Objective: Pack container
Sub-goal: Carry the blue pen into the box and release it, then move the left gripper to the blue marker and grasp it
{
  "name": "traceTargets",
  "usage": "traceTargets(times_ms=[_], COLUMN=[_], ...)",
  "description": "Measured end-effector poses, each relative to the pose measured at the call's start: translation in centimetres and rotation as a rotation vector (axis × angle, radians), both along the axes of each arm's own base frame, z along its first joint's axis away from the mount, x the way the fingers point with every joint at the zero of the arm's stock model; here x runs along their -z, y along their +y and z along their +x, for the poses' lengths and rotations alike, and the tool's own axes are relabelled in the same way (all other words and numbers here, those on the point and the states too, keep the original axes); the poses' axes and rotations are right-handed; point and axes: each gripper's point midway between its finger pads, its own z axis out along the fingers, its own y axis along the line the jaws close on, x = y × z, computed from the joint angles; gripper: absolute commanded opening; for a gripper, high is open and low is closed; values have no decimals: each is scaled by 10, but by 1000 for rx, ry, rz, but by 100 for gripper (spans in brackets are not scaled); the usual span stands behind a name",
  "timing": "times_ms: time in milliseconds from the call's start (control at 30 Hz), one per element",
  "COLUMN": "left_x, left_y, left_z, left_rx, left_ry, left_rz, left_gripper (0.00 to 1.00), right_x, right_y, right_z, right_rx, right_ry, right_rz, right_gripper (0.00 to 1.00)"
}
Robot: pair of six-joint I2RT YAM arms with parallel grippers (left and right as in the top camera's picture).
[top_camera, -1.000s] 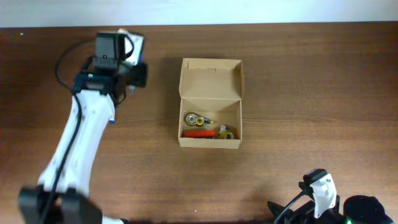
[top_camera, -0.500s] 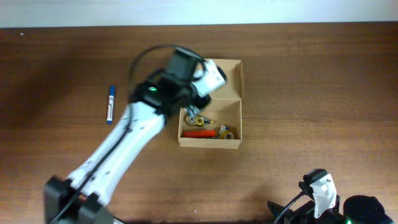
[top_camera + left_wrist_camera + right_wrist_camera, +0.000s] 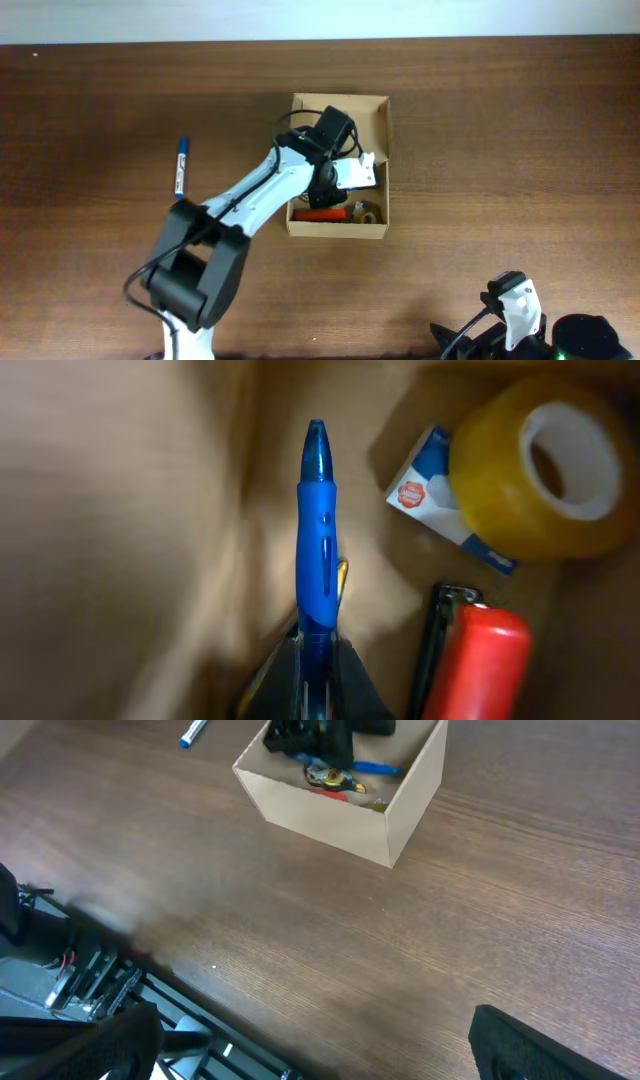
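The container is an open tan cardboard box at mid-table, its flap lid standing up at the back. My left gripper reaches down into it, shut on a blue pen that points right along the box's inner wall. Inside lie a yellow tape roll, a small blue-and-white pack and a red-and-black tool. From the right wrist view the container sits far off, with the blue pen inside. My right gripper is open and holds nothing.
A white marker with a blue cap lies on the brown table left of the container, also visible as a marker in the right wrist view. The right arm is parked at the near right edge.
My left arm swung from the table's far left to the container and lowered the blue pen inside. The marker on the left came into view. The right arm stayed still.
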Motion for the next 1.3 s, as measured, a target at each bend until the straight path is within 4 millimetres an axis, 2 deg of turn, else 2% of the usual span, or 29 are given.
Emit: traceTargets(times_ms=[100, 233, 267, 333, 367, 567, 600, 667, 700, 767, 800, 833, 867, 933, 1000, 1033, 1133, 1200, 1300], left_x=[8, 9, 9, 9, 9, 2, -5, -30, -49, -96, -129, -154, -186, -231, -270, -281, -293, -290, -282], left_y=[1, -1, -1, -2, -2, 2, 2, 0, -2, -7, -7, -5, 0, 20, 56, 75, 133, 173, 215], left_z=[-1, -2, -2, -2, -2, -10, -10, -7, -3, 7, 13, 17, 19, 21, 22, 22, 24, 26, 27], left_rx=[11, 22, 23, 24, 20, -41, -46, -53, -58, -63, -76, -93, -121, -200, -328, -391, -585, -714, -845], left_ry=[13, 15, 16, 18, 20, 74, 80, 65, 44, -46, -123, -177, -248, -349, -433, -455, -468, -450, -412], left_rz=[12, 4, 3, -1, -4, 9, 11, 0, -16, -72, -108, -134, -167, -210, -237, -236, -217, -194, -181], left_gripper=[2, 2, 6, 45, 55, 55, 55, 48, 44, 44, 43, 44, 43, 44, 43, 43, 43, 44, 43], right_x=[0, 0, 0, 0, 0, 0, 0, 0, 0, 0, 0, 0, 0, 0, 0, 0, 0, 0, 0], right_y=[0, 0, 0, 0, 0, 0, 0, 0, 0, 0, 0, 0, 0, 0, 0, 0, 0, 0, 0], right_z=[0, 0, 0, 0, 0, 0, 0, 0, 0, 0, 0, 0, 0, 0, 0, 0, 0, 0, 0], right_rx=[0, 0, 0, 0, 0, 0, 0, 0, 0, 0, 0, 0, 0, 0, 0, 0, 0, 0, 0], right_ry=[0, 0, 0, 0, 0, 0, 0, 0, 0, 0, 0, 0, 0, 0, -1, 0, 0, 0, 0], right_rz=[0, 0, 0, 0, 0, 0, 0, 0, 0, 0, -1, 0, 0, 0, 0, 0, 0, 0, 0], right_gripper=[99, 100, 99, 99, 99, 99, 99, 99, 99, 99, 99, 99, 99, 99, 99, 99, 99, 99, 99])
